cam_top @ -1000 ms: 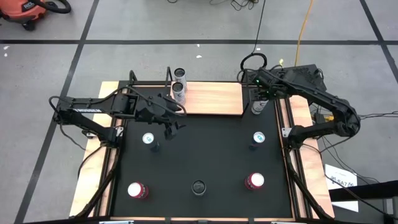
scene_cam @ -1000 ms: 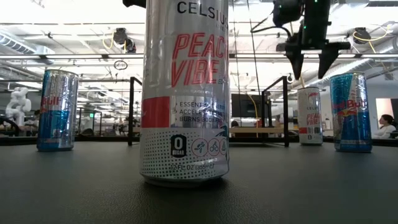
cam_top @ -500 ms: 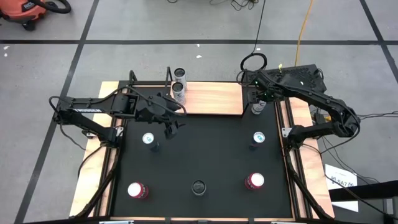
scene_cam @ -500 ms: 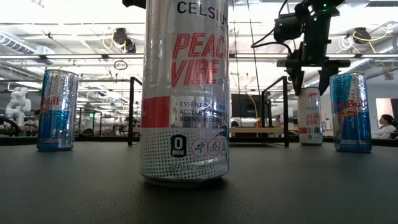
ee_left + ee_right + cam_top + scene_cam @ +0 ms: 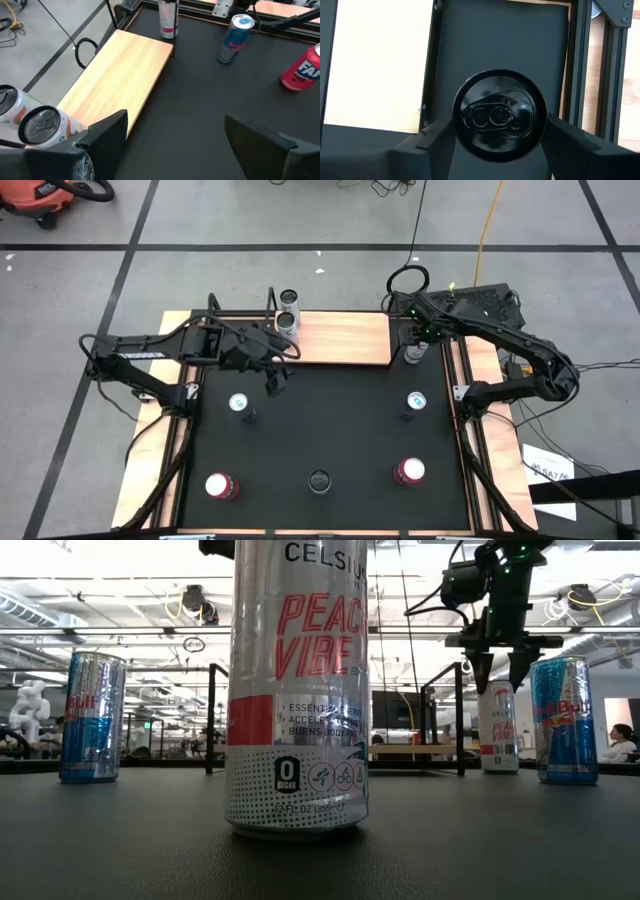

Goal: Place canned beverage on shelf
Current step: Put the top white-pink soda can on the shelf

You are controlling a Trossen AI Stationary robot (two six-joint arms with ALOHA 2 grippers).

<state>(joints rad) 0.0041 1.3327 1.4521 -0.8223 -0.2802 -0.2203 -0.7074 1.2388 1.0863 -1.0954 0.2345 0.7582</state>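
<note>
The shelf (image 5: 340, 338) is a light-wood board at the table's far edge, with two cans (image 5: 287, 321) standing on its left end. A white Celsius can with a black lid (image 5: 499, 115) stands on the black table just right of the shelf (image 5: 497, 725). My right gripper (image 5: 501, 675) is open, pointing down over this can, with one finger on either side of its top rim; I see no touch. My left gripper (image 5: 274, 380) is open and empty above the table near the shelf's left end, and shows in its wrist view (image 5: 175, 145).
Two blue cans (image 5: 240, 403) (image 5: 416, 400) stand mid-table. Two red cans (image 5: 220, 485) (image 5: 409, 471) and a black-lidded Celsius can (image 5: 319, 480) stand near the front edge. Most of the shelf board (image 5: 120, 80) is bare. Black frame rails (image 5: 580, 65) run beside the right gripper.
My right gripper has come down over the Celsius can beside the shelf, still open, until its fingertips reach the can's top. My left gripper has shifted a little toward the far edge.
</note>
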